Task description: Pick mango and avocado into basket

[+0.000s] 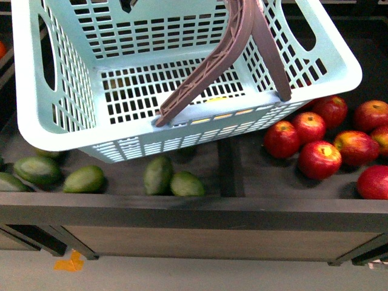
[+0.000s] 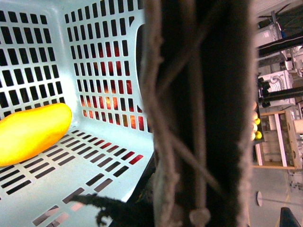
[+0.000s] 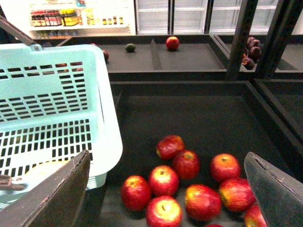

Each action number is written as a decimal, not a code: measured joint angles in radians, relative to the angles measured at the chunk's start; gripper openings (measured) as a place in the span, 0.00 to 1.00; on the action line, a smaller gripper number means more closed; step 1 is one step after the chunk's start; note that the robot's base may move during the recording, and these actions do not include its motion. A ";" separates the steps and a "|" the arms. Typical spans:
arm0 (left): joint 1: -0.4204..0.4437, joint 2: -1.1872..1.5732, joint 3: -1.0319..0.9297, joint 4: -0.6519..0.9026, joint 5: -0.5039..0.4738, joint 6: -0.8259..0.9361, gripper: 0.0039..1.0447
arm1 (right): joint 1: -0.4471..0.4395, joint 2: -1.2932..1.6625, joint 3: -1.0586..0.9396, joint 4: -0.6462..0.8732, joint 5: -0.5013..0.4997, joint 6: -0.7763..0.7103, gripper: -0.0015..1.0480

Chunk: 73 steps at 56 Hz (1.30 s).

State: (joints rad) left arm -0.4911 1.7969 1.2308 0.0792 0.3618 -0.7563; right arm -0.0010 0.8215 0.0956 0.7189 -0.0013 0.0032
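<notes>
The mint-green basket (image 1: 54,115) hangs tilted above the dark fruit shelf, its brown handle (image 1: 209,66) raised. My left gripper is shut on that handle (image 2: 199,118), which fills the left wrist view and hides the fingers. The yellow mango (image 2: 33,132) lies on the basket floor. Several dark green avocados lie on the shelf below the basket, among them one avocado (image 1: 157,174) near the divider. My right gripper (image 3: 165,189) is open and empty, hanging above the red apples just beside the basket wall (image 3: 106,118).
Several red apples (image 1: 309,145) fill the shelf's right compartment, behind a divider (image 1: 229,163). The shelf's raised front edge (image 1: 194,209) runs across. A far shelf holds one apple (image 3: 172,42) and one avocado (image 3: 130,47). Dark posts (image 3: 241,38) stand at the back.
</notes>
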 joint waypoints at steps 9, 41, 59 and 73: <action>-0.001 0.000 -0.001 0.000 0.003 -0.004 0.04 | 0.000 -0.001 -0.001 0.000 0.001 0.000 0.92; 0.000 0.000 -0.002 0.000 -0.002 -0.001 0.04 | 0.000 0.000 -0.002 0.000 0.001 0.000 0.92; 0.000 0.000 -0.002 0.000 -0.003 -0.003 0.04 | 0.000 -0.001 -0.002 0.000 0.001 0.000 0.92; 0.020 -0.001 -0.002 0.000 -0.027 0.002 0.04 | 0.002 0.000 -0.003 0.000 -0.005 0.000 0.92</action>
State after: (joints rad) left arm -0.4709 1.7958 1.2285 0.0792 0.3351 -0.7547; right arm 0.0013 0.8211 0.0921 0.7185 -0.0063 0.0032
